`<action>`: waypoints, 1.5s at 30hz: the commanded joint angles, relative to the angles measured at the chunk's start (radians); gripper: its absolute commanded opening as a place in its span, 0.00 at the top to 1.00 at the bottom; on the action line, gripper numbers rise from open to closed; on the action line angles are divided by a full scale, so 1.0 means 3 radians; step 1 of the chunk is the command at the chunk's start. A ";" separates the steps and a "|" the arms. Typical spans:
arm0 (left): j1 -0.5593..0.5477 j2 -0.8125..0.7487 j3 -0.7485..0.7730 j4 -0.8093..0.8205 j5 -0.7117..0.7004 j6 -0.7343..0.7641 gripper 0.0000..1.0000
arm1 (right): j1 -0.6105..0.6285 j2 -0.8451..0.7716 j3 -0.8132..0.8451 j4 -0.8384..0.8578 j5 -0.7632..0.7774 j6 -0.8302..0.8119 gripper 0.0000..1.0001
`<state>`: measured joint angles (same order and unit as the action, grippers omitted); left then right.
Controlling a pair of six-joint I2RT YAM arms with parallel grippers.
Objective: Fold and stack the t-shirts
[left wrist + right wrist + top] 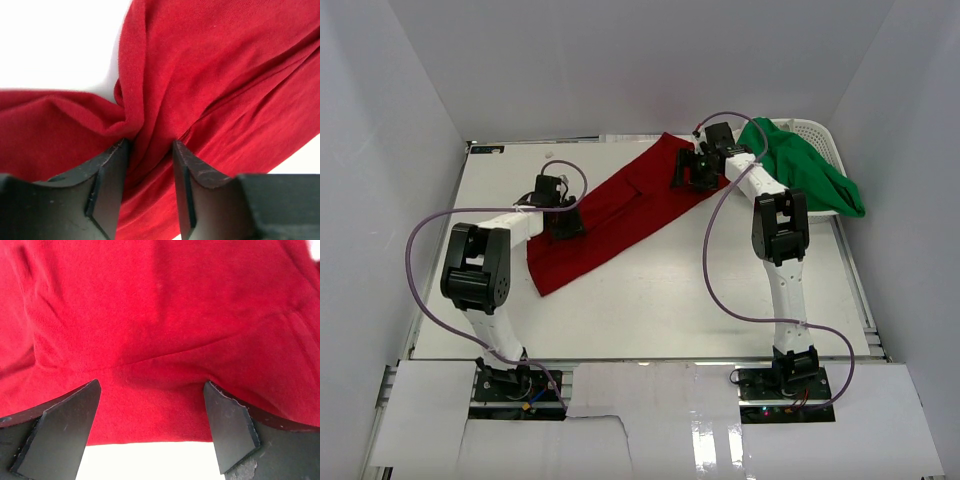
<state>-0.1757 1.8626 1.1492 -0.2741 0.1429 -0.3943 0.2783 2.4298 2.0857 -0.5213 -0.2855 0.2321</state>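
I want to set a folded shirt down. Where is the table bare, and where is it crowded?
Bare: the near middle of the table, between the red t-shirt and the right arm; also the far left corner, beyond the left arm. Crowded: far right, where the green t-shirt drapes the basket.

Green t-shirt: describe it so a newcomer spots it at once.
Start at the white table and look to its far right corner, where a white slotted basket sits. The green t-shirt lies crumpled in it, spilling over the near rim. Its neighbour, the red t-shirt, lies stretched across the table.
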 commanded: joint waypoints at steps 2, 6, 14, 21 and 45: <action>-0.0028 -0.0246 -0.0297 -0.0472 0.0080 -0.0230 0.50 | -0.0068 0.0148 0.0257 0.0060 -0.0178 0.0029 0.09; -0.0110 -0.0491 -0.0486 -0.0518 0.0143 -0.0424 0.47 | -0.0114 0.0235 0.0370 0.0081 -0.0306 0.0060 0.09; -0.0344 -0.1074 -0.0910 -0.0574 0.0367 -0.0797 0.39 | -0.0130 0.0297 0.0365 0.0239 -0.0495 0.0126 0.09; -0.0636 -0.1340 -0.1166 -0.0549 0.0459 -0.1094 0.39 | -0.0130 0.0389 0.0380 0.0479 -0.0812 0.0279 0.09; -0.1822 -0.1244 -0.1392 0.0003 0.0557 -0.2127 0.39 | 0.0049 0.0890 0.0666 0.1543 -0.1349 0.1174 0.11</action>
<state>-0.6796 1.4700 0.7139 -0.3252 0.2810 -0.9688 0.2630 2.6575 2.2581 -0.1127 -0.6643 0.5369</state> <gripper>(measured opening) 0.613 0.892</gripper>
